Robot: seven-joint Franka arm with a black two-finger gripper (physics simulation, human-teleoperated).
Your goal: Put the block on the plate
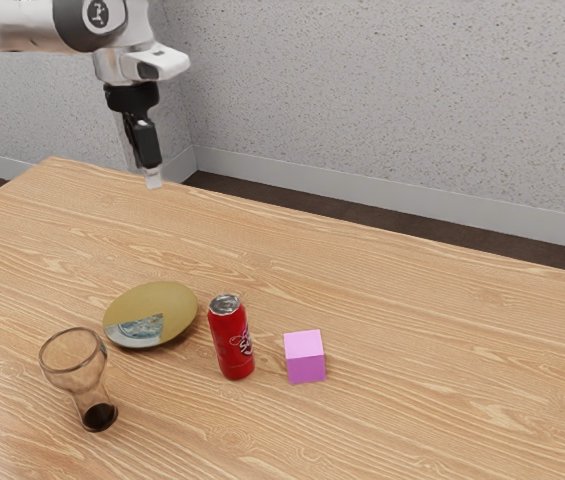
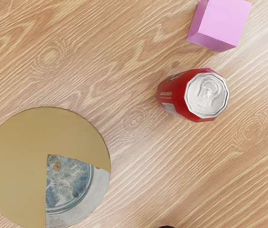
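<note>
High above the table's far side, my gripper (image 1: pixel 153 182) hangs pointing down, away from the block and plate; its finger opening cannot be made out. The pink-purple block (image 1: pixel 305 357) rests on the wood beside the red can, on the can's exterior view's right. In the wrist view the block (image 2: pixel 223 23) shows its top and two sides. The round plate (image 1: pixel 152 308), mostly gold-brown with a blue-grey patterned wedge, lies flat on the can's other side. Nothing rests on the plate (image 2: pixel 15 161) in the wrist view.
A red can (image 1: pixel 232 340) stands upright between plate and block; its silver top (image 2: pixel 207 95) faces my hand. A clear glass (image 1: pixel 77 375) with a dark base stands near the plate, toward the exterior view's lower left. A pale wall (image 1: pixel 382 100) rises behind the wooden table (image 1: pixel 442 330).
</note>
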